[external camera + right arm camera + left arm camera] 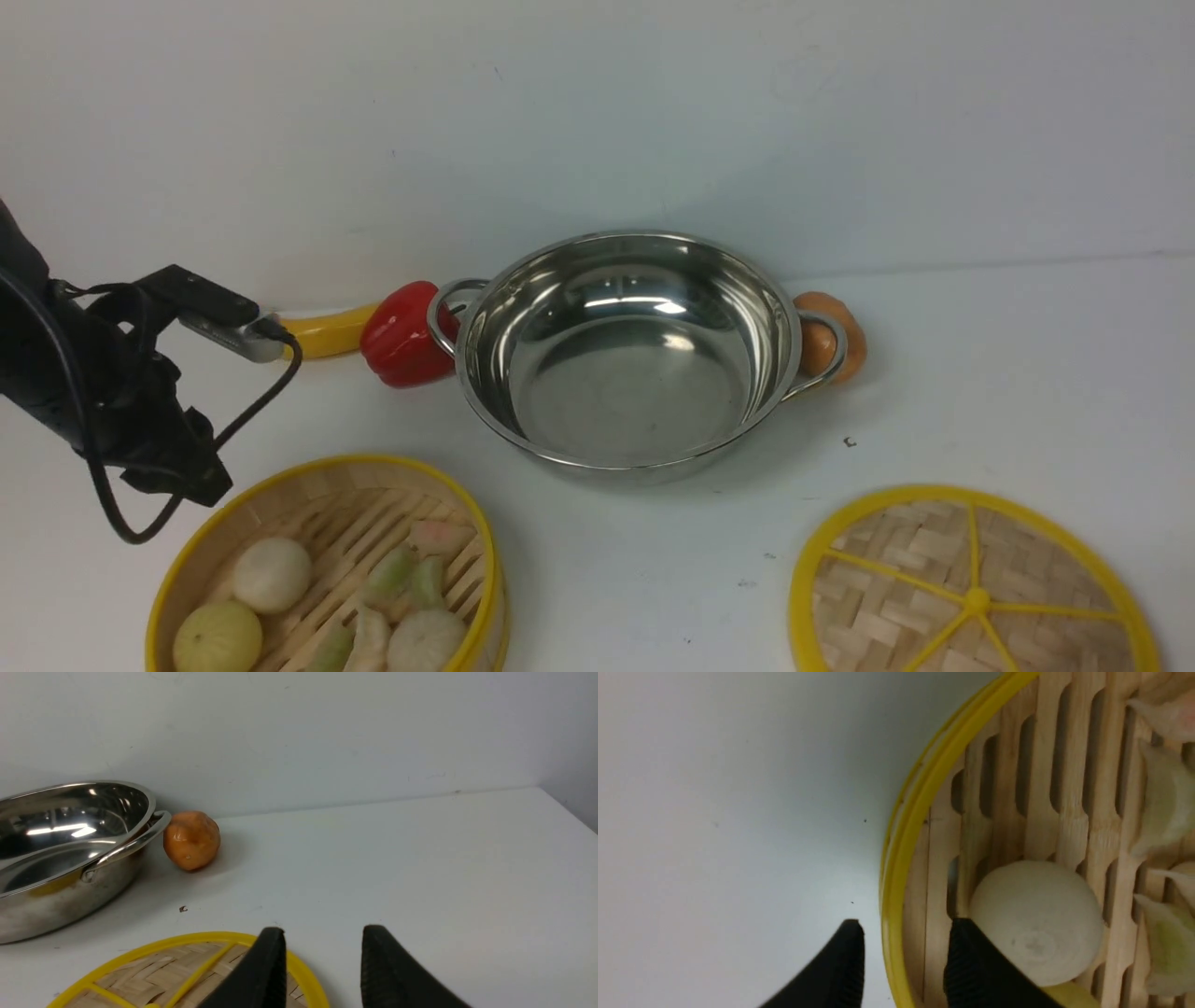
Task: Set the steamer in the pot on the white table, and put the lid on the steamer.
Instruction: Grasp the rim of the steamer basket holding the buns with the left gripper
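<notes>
As I take the pot (625,392) for the dial's centre, with 12 o'clock pointing away from me, the entries run as follows. Pot: upright on the white table (980,373), empty, with one loop handle at 9 o'clock and one at 3. Steamer (359,460): on the table at 7 o'clock from the pot, apart from it, so not yet in the pot. Its slatted floor carries a white bun (271,572), a yellowish bun (217,637) and several pale dumplings (411,574). Lid (971,588): flat on the table at 5 o'clock from the pot, knob up, well apart from the steamer and not on it. Left claw (903,924): released, above and just outside the steamer's yellow rim at about 10 o'clock on that rim. One finger is outside over the table, the other not yet inside, still short of the white bun. A gap shows on each side of the rim in the wrist view, so nothing is grasped. Right claw (322,931): released, mostly table showing between the fingers. One finger crosses the lid's yellow rim in the wrist view, and I cannot tell its height above the lid. Other items: a red pepper (401,336) just beside the 9 o'clock handle, a yellow piece (327,333) beyond it, and an orange-brown ball (836,336) just beside the 3 o'clock handle.
</notes>
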Tool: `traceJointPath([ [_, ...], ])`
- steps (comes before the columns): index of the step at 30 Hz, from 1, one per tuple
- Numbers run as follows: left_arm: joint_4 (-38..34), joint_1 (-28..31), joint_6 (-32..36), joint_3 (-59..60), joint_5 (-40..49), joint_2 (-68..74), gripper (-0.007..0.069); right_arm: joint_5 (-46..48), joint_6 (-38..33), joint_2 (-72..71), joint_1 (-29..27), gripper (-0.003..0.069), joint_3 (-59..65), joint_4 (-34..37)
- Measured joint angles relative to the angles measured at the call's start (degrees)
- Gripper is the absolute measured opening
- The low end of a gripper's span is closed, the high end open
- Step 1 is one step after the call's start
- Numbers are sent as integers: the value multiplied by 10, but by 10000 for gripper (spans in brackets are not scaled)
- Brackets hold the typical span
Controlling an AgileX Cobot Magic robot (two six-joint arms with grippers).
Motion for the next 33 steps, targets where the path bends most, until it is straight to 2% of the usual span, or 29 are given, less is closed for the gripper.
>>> traceJointPath([
  [33,30,1,-65,0,-15,96,241,0,0,0,0,243,0,0],
])
